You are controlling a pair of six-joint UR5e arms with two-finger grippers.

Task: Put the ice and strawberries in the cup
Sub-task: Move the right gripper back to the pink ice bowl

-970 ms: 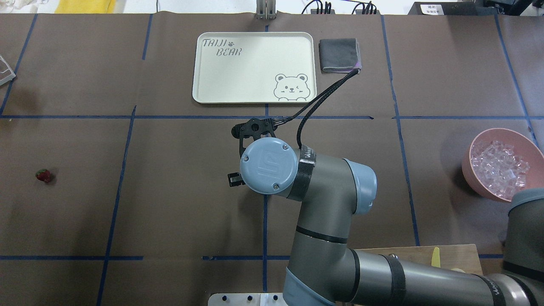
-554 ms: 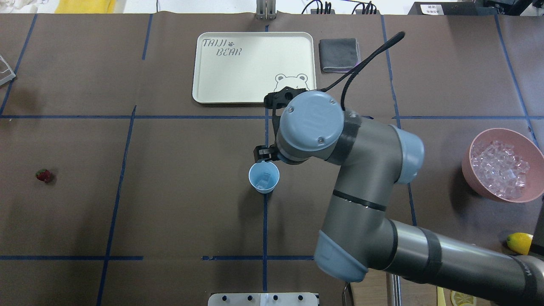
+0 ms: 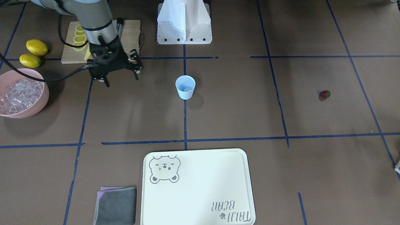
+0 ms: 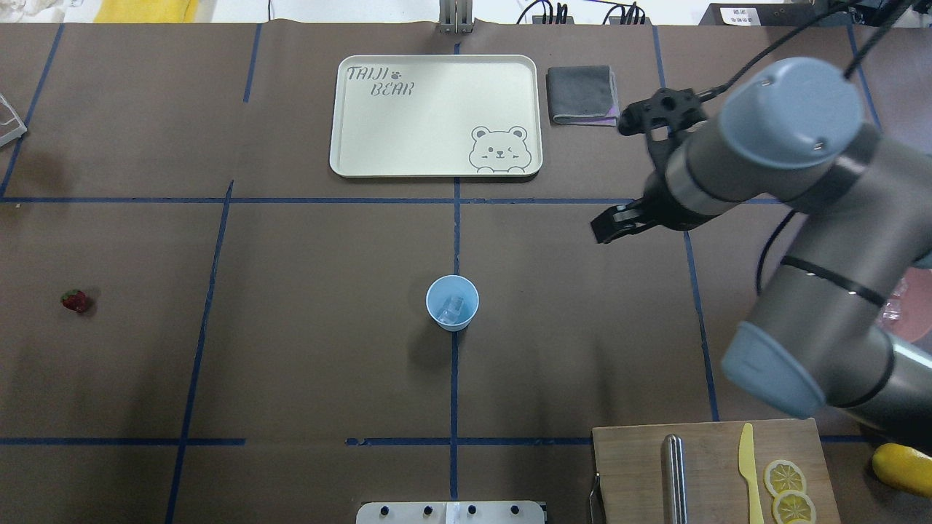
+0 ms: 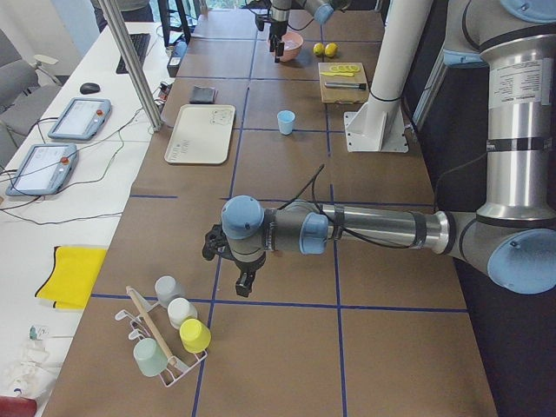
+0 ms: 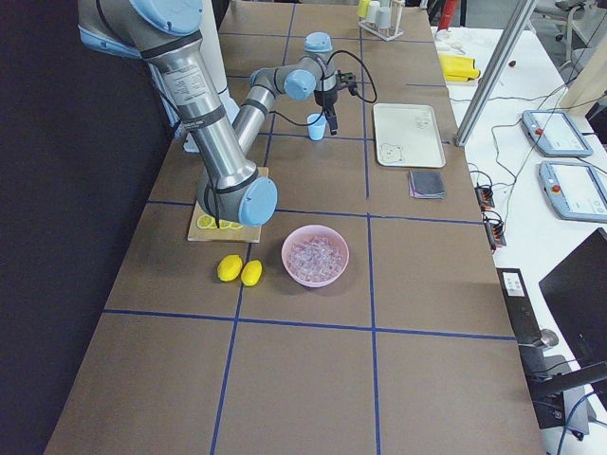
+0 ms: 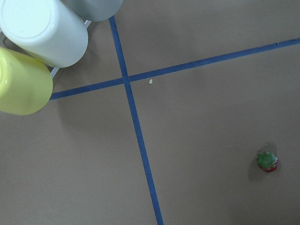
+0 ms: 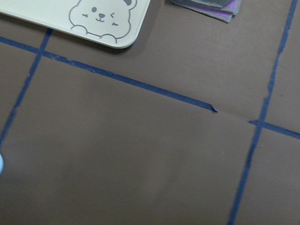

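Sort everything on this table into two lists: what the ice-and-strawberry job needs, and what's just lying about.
For the job: blue cup, ice, the pink bowl holding it, strawberry.

Lying about: bear tray, grey cloth, lemons, cutting board, lemon slices, yellow knife.

Silver-grey tubular right arm with pale blue rounded joint caps showing small screws, black bands, a black braided cable, and a black right gripper.
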